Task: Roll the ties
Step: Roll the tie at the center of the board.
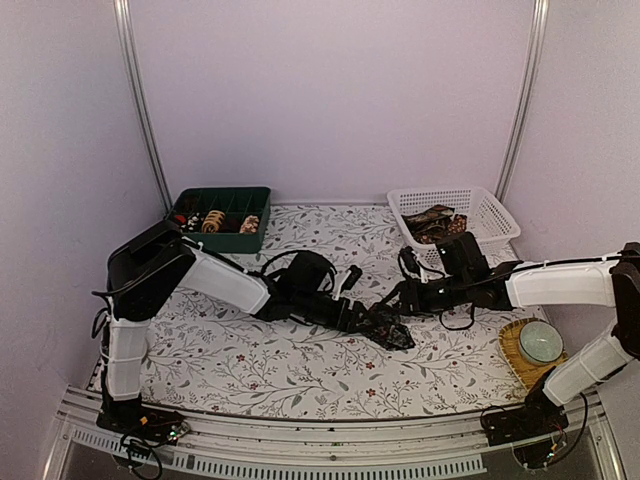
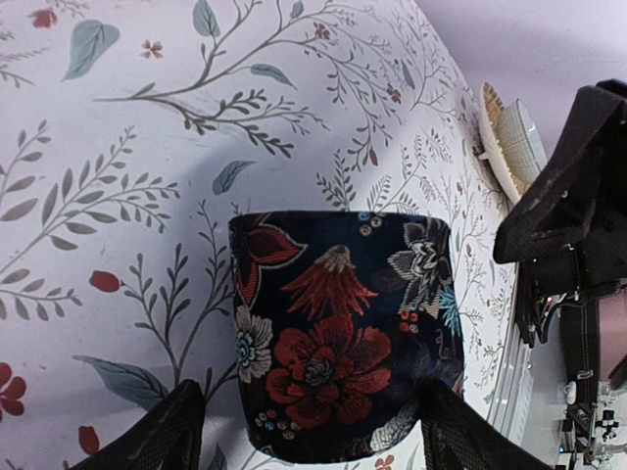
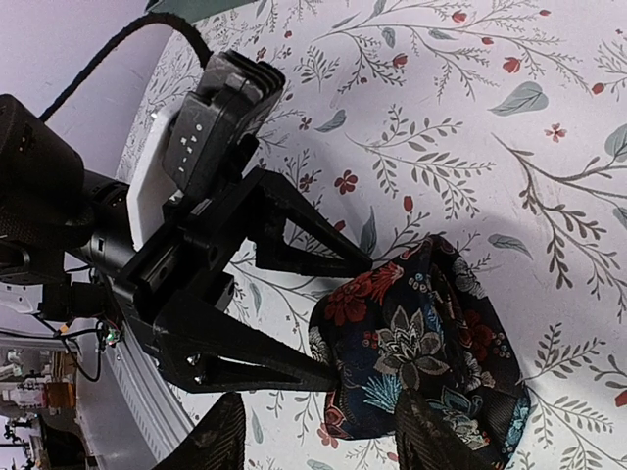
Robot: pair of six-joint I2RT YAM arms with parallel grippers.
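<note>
A dark tie (image 2: 338, 333) with red and white flowers lies bundled in a short roll on the patterned cloth at the table's middle (image 1: 396, 336). My left gripper (image 2: 309, 394) straddles its near end with jaws wide. The right finger (image 2: 460, 431) touches the cloth and the left finger (image 2: 157, 436) stands a little off it. My right gripper (image 3: 323, 401) reaches in from the other side, open. One finger (image 3: 441, 431) rests over the tie (image 3: 421, 343) and the other (image 3: 216, 436) is clear of it. The two grippers (image 1: 375, 320) (image 1: 402, 300) meet over the bundle.
A dark green compartment tray (image 1: 240, 195) at the back left holds coiled ties (image 1: 212, 220). A white mesh basket (image 1: 485, 210) at the back right holds more ties (image 1: 438, 223). A bowl (image 1: 540, 342) on a woven mat sits at the near right.
</note>
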